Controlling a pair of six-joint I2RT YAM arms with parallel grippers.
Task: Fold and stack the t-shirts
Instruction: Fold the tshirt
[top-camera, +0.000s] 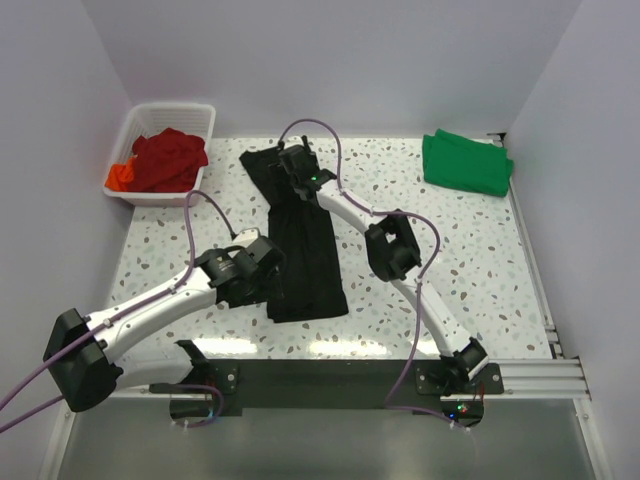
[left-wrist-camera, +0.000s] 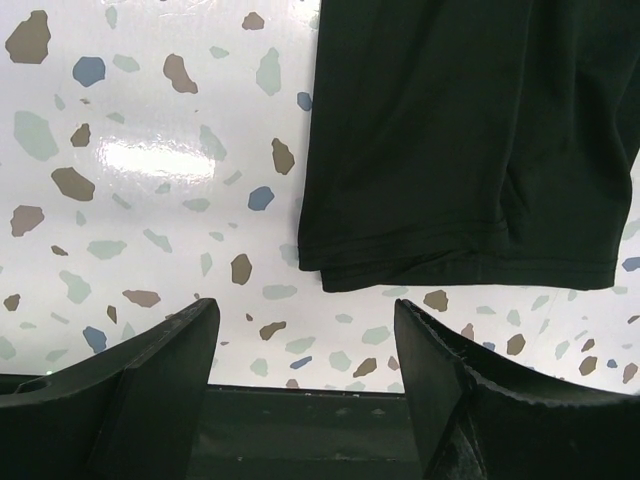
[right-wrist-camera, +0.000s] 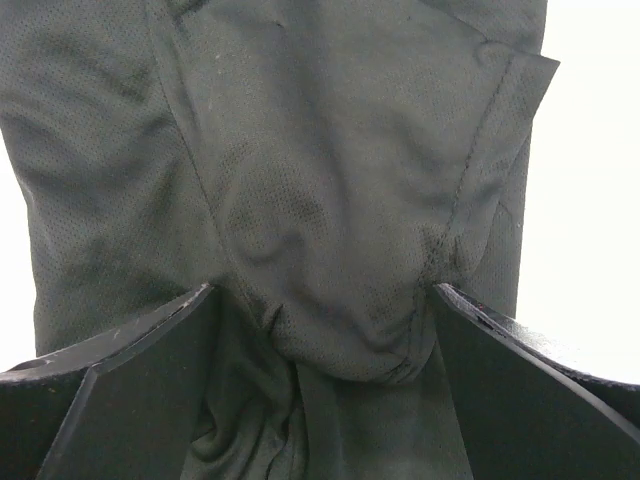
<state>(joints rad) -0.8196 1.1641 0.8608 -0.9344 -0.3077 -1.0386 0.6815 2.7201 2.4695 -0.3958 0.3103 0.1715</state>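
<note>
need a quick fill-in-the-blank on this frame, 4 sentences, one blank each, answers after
1. The long folded t-shirt lying mid-table is ____ in colour.
2. The green t-shirt sits folded at the far ____ corner of the table.
3. The dark red t-shirt and orange t-shirt lie inside the white ____.
4. The left gripper hovers with its jaws ____ near the black shirt's hem.

Missing words: black; right; basket; open

Bare table (top-camera: 470, 270) between black shirt (top-camera: 305, 265), green shirt (top-camera: 466, 162).
</note>
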